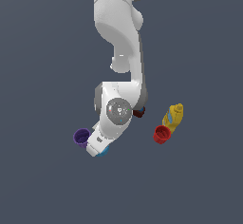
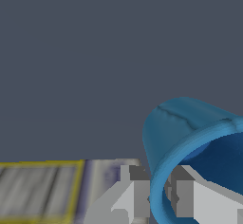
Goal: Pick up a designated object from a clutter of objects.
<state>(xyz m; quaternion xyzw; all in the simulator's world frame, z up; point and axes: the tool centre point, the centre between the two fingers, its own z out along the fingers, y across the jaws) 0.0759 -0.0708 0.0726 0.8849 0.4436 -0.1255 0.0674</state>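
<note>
Blue cup (image 2: pixel 190 133): I'm seeing it at lower centre of the exterior view, mostly hidden under the arm, beside the purple cup (image 1: pixel 81 137).
Claw (image 2: pixel 163 197): I'm pinching its thick rim wall.
Handling: I'm judging it light, stiff, slippery; the rim suits.

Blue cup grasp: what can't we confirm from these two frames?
- Blue cup: in the exterior view the arm hides all but a sliver; the wrist view's edge cuts off its far side.
- Gripper: fingers straddle the rim, but contact or closure can't be judged.
- Yellow-and-white box: cut by the wrist view's edge; hidden under the arm in the exterior view.
- Dark red block: mostly hidden behind the arm.
</note>
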